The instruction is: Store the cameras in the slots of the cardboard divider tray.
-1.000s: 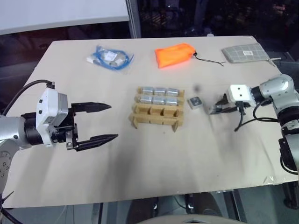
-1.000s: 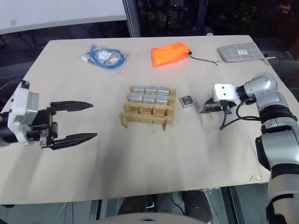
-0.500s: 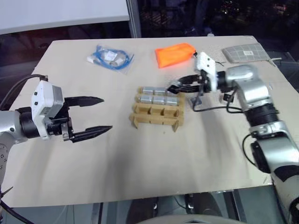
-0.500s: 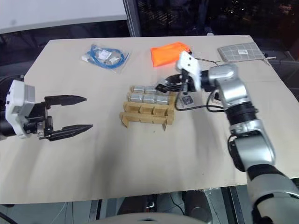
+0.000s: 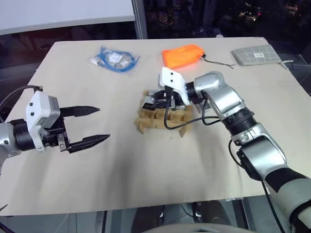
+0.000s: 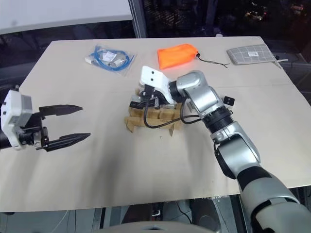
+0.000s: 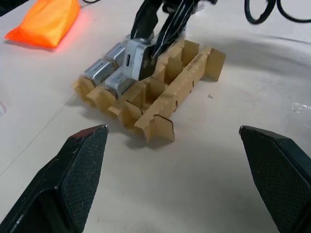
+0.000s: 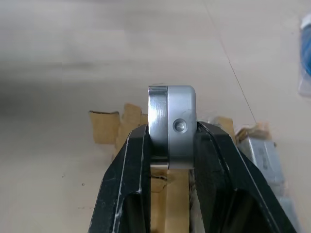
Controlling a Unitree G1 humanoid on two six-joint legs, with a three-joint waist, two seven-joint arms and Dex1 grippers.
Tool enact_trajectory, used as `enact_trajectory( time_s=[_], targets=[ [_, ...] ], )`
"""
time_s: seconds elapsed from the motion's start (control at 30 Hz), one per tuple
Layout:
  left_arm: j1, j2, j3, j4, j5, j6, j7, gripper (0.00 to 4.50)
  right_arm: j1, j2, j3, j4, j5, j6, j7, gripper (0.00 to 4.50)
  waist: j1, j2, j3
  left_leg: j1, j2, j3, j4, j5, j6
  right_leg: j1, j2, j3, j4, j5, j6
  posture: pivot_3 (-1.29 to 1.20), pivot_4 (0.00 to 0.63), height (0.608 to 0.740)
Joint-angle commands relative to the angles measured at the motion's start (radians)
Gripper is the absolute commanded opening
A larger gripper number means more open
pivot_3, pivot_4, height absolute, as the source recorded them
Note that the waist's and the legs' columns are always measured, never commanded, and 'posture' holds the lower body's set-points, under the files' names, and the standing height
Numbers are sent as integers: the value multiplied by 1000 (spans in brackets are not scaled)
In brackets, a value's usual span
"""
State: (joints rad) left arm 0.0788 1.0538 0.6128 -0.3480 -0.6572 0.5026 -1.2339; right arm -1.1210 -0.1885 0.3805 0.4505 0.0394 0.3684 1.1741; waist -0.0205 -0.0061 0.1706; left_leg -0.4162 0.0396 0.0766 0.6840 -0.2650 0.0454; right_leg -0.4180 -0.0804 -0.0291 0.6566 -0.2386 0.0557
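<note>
Since the tan desk carries everything, it sets the layout: the cardboard divider tray sits near its middle, with a blue cable bag, an orange pouch and a grey mat well apart from it along the far edge, clear of the work.

Across the tray reaches the right arm, its right gripper clamped on one camera and hanging over the tray's left end. My reading is that it is carrying this camera toward a free slot in the near row, which looks unfilled. Out to the left, the left gripper stands wide apart with nothing between its fingers, probably waiting out of the way.

Other cameras already lie in the tray's far slots. From the left wrist view the empty near slots and the held camera's edge above them are plain. From the right wrist view the squeeze itself shows: both fingers press the silver body's flat sides, with cardboard just beyond.
</note>
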Motion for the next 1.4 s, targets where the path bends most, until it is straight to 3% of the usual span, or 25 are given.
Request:
enact_trajectory(
  time_s=[0.03, 0.73, 0.9, 1.0, 1.2, 1.4],
  targets=[
    [0, 4, 42, -29, -2, -12, 7, 4500, -30, 12, 41, -41, -33, 17, 3, 695, 0, 0, 0, 0, 0, 0, 0, 0, 0, 0, 0, 0, 0, 0, 0, 0, 150, 740],
    [4, 2, 39, -15, 9, -33, 6, 4500, -45, 57, 116, 38, -151, 72, -45, 695, -6, -1, 0, 0, 0, 0, 0, 0, 0, -1, 0, 0, 0, 0, 0, 0, 150, 740],
    [4, 1, 40, -14, 7, -35, 5, 4500, -35, 62, 101, 39, -155, 80, -69, 3208, -14, -1, 0, 0, 0, 0, 0, 0, 0, -1, 0, 0, 0, 0, 0, 0, 150, 740],
    [3, 2, 38, -14, 5, -35, 5, 4500, -39, 77, 57, 52, -136, 91, -123, 4387, -20, -1, 0, 0, 0, 0, -1, 0, 0, -1, 0, 0, 0, 0, 0, 0, 150, 740],
    [-3, 4, 34, -16, -4, -31, 3, 4500, -28, 29, -68, -55, -52, 174, -145, 4387, -19, -1, 1, 0, 0, 0, -1, 0, -1, -1, -1, 0, 0, 0, 0, 0, 150, 740],
    [-25, -3, 3, -14, -10, -32, 9, 4500, 87, -147, -187, -281, 33, 313, -140, 4387, -15, -3, 0, -1, 0, -1, -2, 0, 0, 0, -3, -1, -1, 0, 0, 0, 150, 740]
  ],
)
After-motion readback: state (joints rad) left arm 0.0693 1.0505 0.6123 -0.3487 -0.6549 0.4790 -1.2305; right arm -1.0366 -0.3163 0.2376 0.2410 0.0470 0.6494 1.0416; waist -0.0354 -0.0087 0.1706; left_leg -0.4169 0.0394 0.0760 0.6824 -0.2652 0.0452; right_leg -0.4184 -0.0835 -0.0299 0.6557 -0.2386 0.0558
